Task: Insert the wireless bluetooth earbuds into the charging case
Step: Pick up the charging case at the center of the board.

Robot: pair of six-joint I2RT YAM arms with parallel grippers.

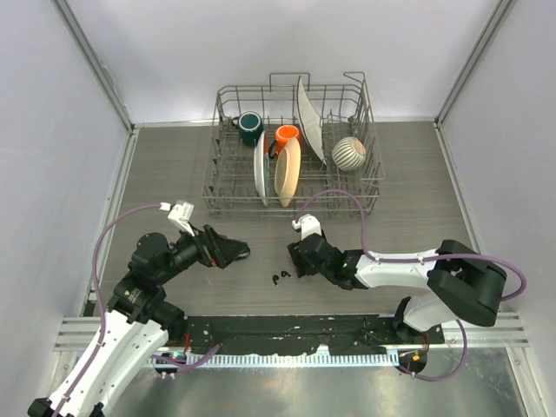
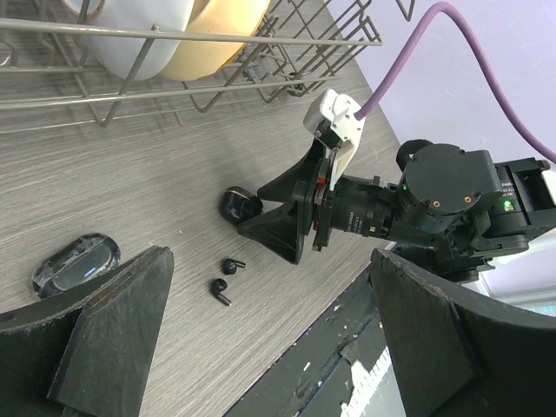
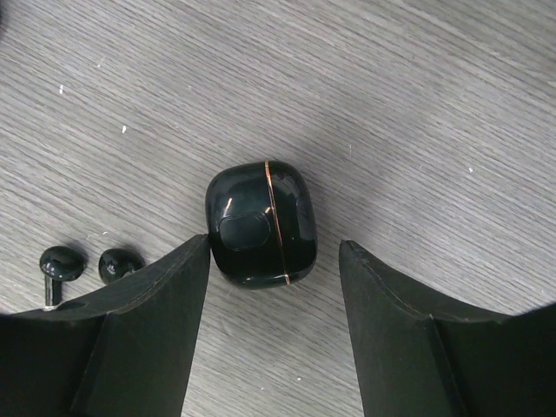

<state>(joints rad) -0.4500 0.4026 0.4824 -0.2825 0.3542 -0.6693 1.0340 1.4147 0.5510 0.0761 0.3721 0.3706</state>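
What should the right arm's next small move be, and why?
Probably close the right gripper on the glossy black rounded charging case: it lies shut between the open jaws, and two tiny black earbuds wait loose beside it.

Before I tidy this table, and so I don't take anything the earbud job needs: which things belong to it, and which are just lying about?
For the job: two black earbuds; glossy black charging case beside them.

Lying about: wire dish rack holding teal mug, orange mug, plates, striped round object; second glossy oval object, role unclear.
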